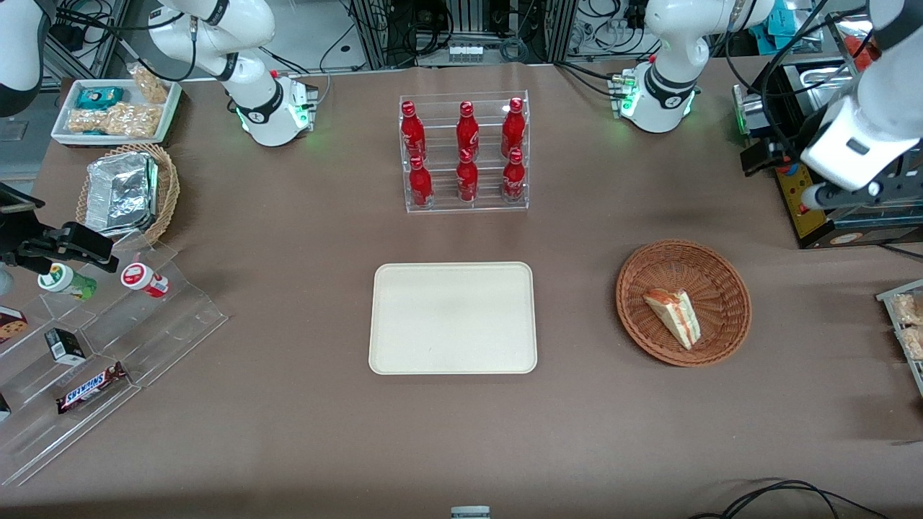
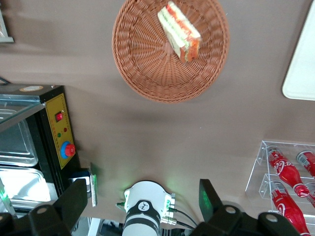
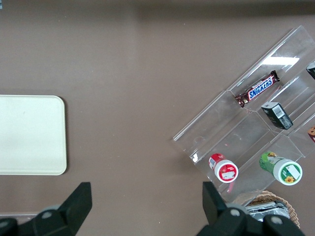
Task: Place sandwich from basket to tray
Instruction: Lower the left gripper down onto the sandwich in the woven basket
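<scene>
The sandwich (image 1: 674,317) (image 2: 178,32), a wrapped white wedge with orange and green layers, lies in the round reddish-brown basket (image 1: 714,281) (image 2: 147,64). Beside the basket, toward the parked arm's end, the cream-white tray (image 1: 453,317) (image 2: 302,64) (image 3: 29,135) lies flat with nothing on it. My gripper (image 1: 829,184) (image 2: 142,189) hangs high above the table, farther from the front camera than the basket and next to the black control box. It is open wide and holds nothing.
A clear rack of red bottles (image 1: 465,151) (image 2: 285,172) stands farther from the front camera than the tray. The black box with a yellow panel (image 1: 815,209) (image 2: 56,132) sits at the working arm's end. A foil-filled tan basket (image 1: 130,191) and a clear snack display (image 1: 94,339) are at the parked arm's end.
</scene>
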`<action>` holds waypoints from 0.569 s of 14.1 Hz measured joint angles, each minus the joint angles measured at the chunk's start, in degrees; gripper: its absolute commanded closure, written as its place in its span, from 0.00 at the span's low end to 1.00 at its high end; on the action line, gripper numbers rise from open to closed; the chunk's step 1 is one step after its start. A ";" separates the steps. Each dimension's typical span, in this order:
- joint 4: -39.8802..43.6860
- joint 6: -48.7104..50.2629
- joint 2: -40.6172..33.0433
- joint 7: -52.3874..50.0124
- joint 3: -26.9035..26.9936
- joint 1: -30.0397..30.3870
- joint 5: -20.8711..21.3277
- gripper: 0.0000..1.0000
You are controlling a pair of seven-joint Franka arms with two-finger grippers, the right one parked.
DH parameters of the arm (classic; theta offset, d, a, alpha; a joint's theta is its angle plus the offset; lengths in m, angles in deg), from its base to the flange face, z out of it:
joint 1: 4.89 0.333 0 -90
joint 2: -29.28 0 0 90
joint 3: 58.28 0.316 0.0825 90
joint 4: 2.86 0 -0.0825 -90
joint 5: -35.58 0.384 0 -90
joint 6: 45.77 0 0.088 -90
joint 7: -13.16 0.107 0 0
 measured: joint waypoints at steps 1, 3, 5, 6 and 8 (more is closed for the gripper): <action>-0.13 -0.10 1.34 -0.02 0.29 0.09 0.01 0.00; -0.24 -0.14 4.31 -1.19 0.62 0.21 0.00 0.00; -0.35 -0.20 7.84 -5.27 0.75 0.77 0.03 0.00; -0.39 -0.28 9.83 -6.25 0.80 1.07 0.06 0.00; -0.38 -0.63 13.64 -7.24 0.81 1.52 0.06 0.00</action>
